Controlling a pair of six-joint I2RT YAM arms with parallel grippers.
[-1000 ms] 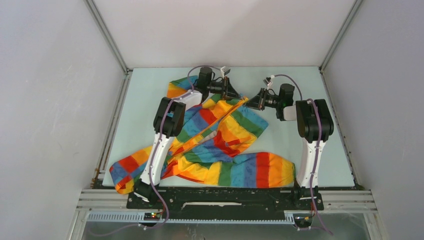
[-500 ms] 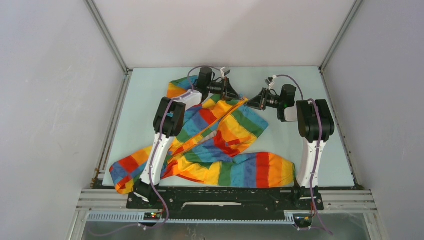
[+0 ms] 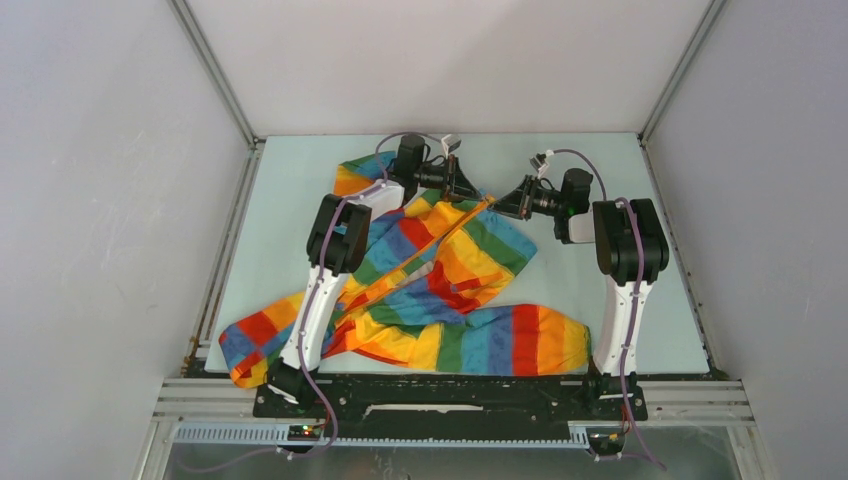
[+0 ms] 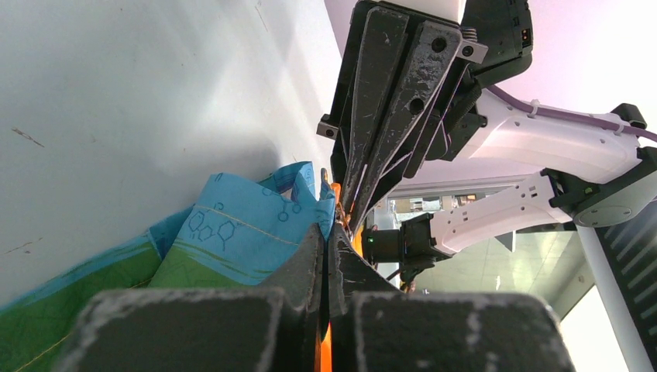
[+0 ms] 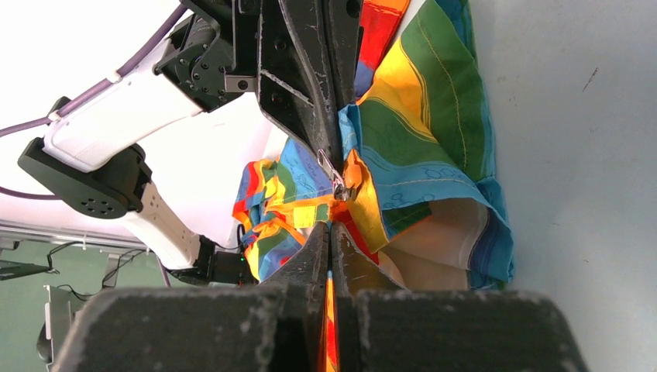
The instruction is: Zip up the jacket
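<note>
Both the left gripper and the right gripper were clamped on the jacket at its far corner, apparently pinching the orange zipper strip.

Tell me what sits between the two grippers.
Right wrist view: the jacket, its orange zipper strip and silver pull, fills the gap between left gripper and right gripper.

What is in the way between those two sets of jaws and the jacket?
Nothing visible. Both pairs of jaws are pinched shut on the orange zipper edge of the jacket, facing each other at its far end.
</note>
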